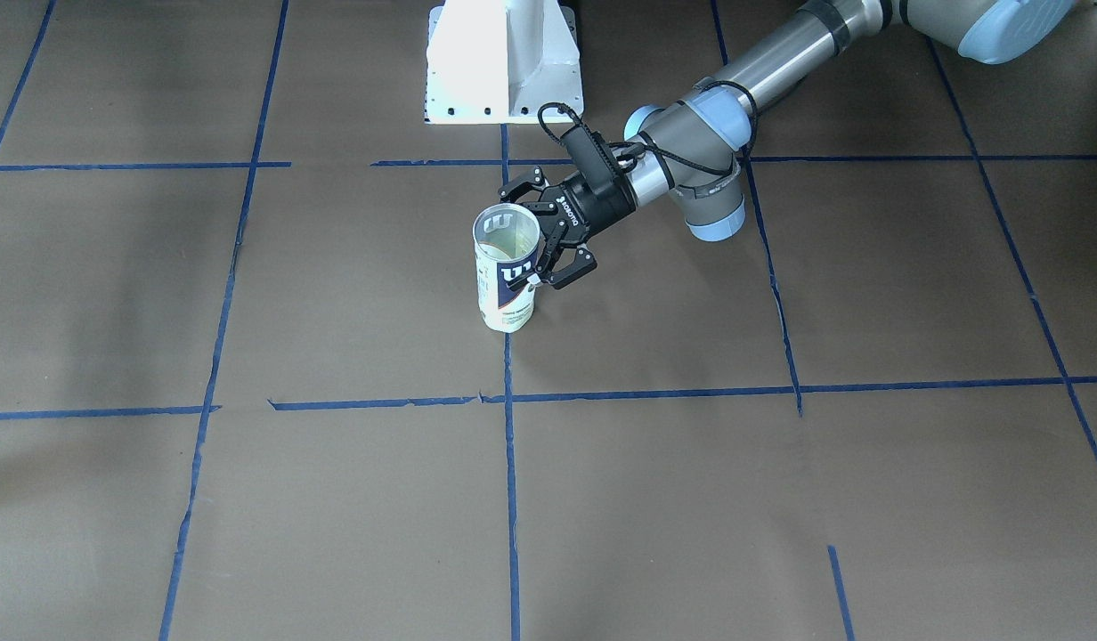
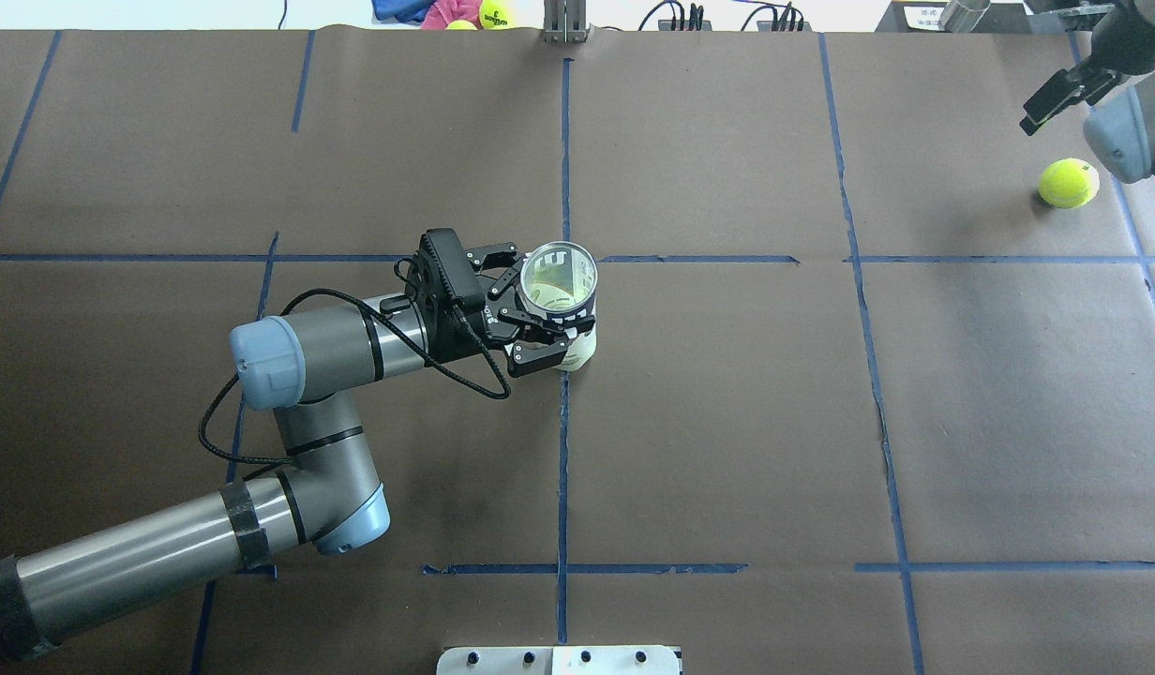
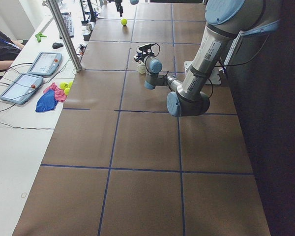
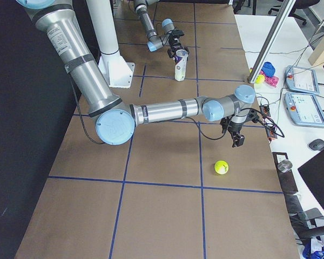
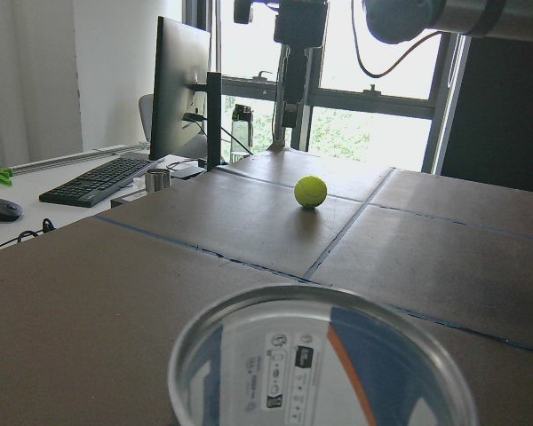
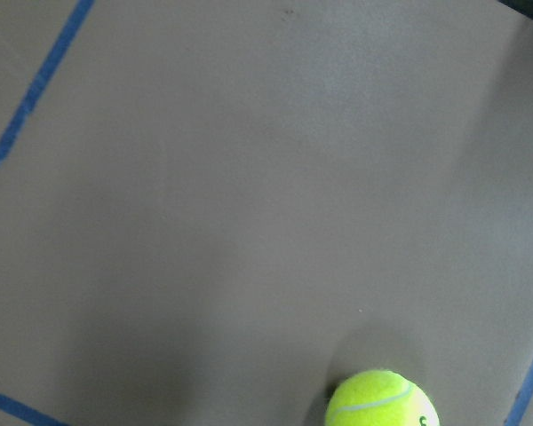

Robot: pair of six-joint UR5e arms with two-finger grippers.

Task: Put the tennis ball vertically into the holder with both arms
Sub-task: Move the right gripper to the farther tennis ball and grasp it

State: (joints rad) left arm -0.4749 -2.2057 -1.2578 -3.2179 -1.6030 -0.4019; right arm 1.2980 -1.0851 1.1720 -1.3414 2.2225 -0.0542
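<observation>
**Upright tennis-ball can (image 1: 504, 294) stood well apart from tennis ball (image 2: 1069, 182)**

The left tool (image 2: 532, 311) clasped the can, mouth up, at the bench (image 2: 727, 422) centre. The ball lay near the far right corner, just beside the right tool (image 2: 1056, 94), whose spread could not be told.

Bright yellow-green tennis ball (image 2: 1068, 182) at the overhead view's right edge, its print seemingly dark. Clear holder (image 1: 506, 276) with a white-and-navy label. Brown table (image 2: 727, 422) gridded with blue tape. Grey left arm (image 2: 334, 342) with light-blue caps; black left gripper (image 2: 538, 305).
</observation>
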